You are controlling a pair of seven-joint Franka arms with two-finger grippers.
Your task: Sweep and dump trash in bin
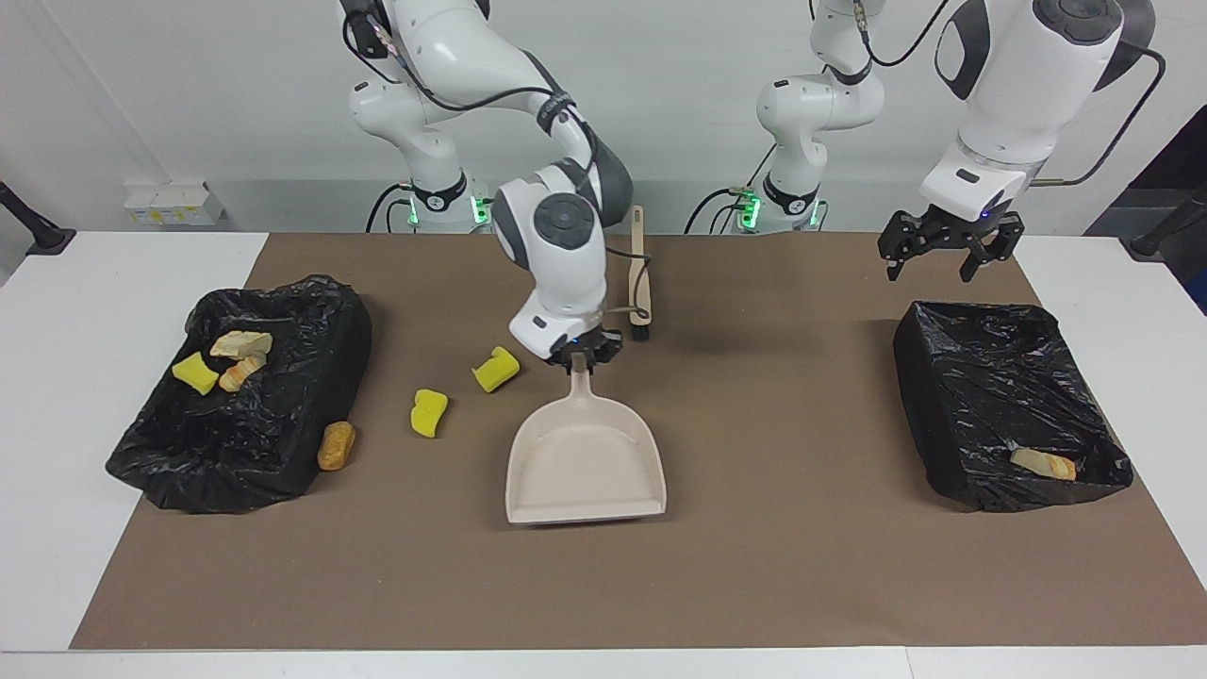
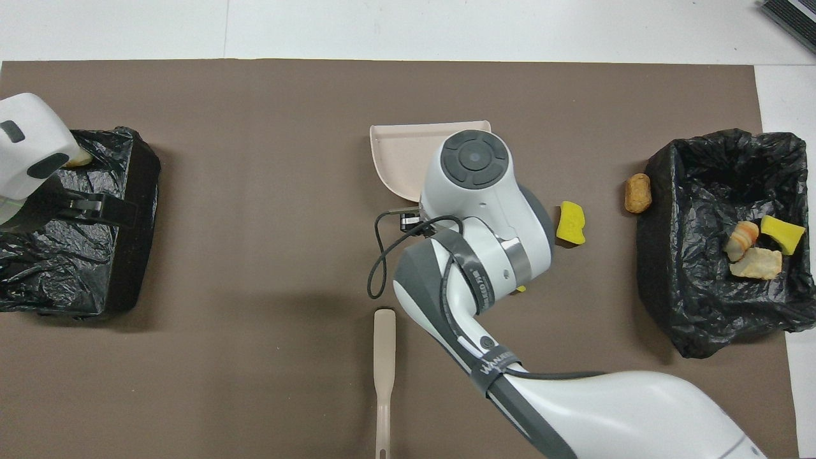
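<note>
With the right gripper (image 1: 583, 357) clamped on the dustpan (image 1: 586, 460) handle and left gripper (image 1: 947, 253) waiting open-fingered over the bin at its end, set the pan flat mid-worktop, mouth toward the sponges (image 1: 429, 413).

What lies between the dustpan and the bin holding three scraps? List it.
Facing view: two yellow sponge chunks and a brown lump lie between dustpan and bin.

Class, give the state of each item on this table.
dustpan: empty, handle gripped by right tool.
brush: lying untouched.
bin at right arm's end: three scraps inside.
bin at left arm's end: one scrap inside.
sponge chunks, brown lump: loose on mat.
left tool: open, empty.
</note>
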